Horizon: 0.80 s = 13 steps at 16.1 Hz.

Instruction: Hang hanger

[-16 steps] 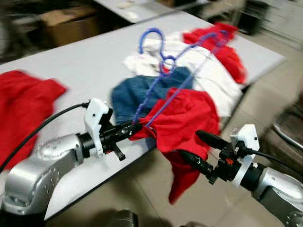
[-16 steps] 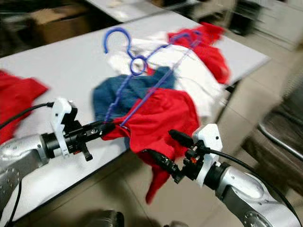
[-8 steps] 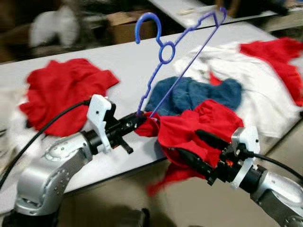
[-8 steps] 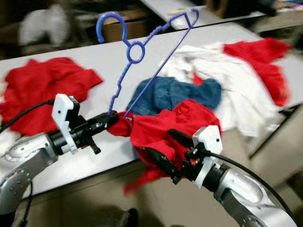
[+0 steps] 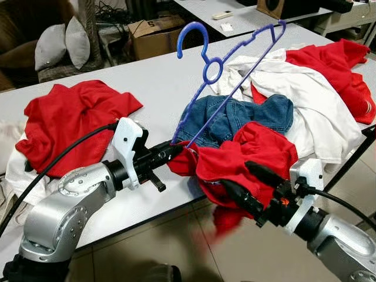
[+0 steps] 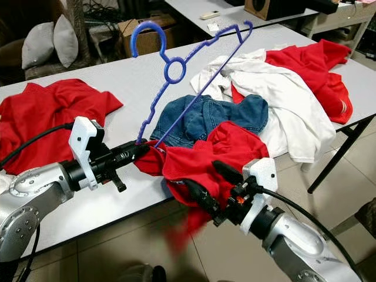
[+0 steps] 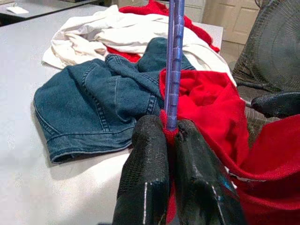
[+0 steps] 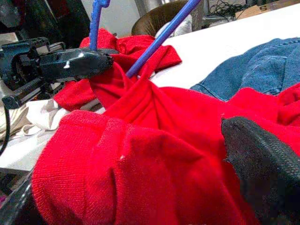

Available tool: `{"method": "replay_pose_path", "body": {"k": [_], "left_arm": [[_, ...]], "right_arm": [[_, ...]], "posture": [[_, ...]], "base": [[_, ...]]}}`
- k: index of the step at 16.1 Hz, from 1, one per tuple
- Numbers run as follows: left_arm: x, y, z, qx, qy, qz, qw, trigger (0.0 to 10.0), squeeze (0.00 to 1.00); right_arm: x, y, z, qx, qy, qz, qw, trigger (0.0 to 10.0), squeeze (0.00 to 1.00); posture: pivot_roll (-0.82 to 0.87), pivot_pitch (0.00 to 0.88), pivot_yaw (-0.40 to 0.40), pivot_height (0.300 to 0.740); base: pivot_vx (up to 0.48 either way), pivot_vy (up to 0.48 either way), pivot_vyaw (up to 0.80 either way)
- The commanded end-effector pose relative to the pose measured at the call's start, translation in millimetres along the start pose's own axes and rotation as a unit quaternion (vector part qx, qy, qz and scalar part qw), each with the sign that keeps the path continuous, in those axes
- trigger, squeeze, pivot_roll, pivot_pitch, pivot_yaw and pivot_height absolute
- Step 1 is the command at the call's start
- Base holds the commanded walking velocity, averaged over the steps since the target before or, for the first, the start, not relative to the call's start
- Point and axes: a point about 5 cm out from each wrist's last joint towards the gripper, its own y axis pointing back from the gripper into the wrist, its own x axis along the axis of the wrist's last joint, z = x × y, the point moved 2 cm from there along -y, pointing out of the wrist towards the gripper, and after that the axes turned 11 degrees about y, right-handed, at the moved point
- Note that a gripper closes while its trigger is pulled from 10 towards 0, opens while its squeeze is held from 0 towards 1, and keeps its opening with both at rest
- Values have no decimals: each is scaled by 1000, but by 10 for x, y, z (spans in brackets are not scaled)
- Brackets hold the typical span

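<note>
Left gripper (image 5: 170, 151) jaws are clenching the lower end of the blue plastic hanger (image 5: 218, 76), along with a pinch of the red knit garment (image 5: 249, 161) draped on it. Hanger's long axis is rising up and away from the jaws over the grey counter (image 5: 141, 82), hook topmost. Blue denim jeans (image 5: 247, 114) are lying behind. Right gripper (image 5: 249, 188) jaws are spread, straddling the red garment's hanging fold. Versus a second ago: blur is gone, view has swung leftward, hanger is standing steeper.
</note>
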Motion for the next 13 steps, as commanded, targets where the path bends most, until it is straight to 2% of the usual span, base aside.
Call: {"method": "replay_pose_path", "body": {"k": [1,7,13], "left_arm": [[28,4,-19,1,-8,0,1000,10000,0],[8,-6,2,-2,-5,0,1000,10000,0],[0,-15,14,-4,-5,-2,1000,10000,0]], "right_arm": [[23,-4,-3,-3,3,6,1000,10000,0],[28,1,30,-3,10,1,1000,10000,0],[22,-13,23,-2,13,-2,1000,10000,0]], "posture": [[-105,0,94,740],[-105,0,81,740],[-104,0,79,740]], "base": [[0,0,0],[0,0,0],[-247,0,0]]}}
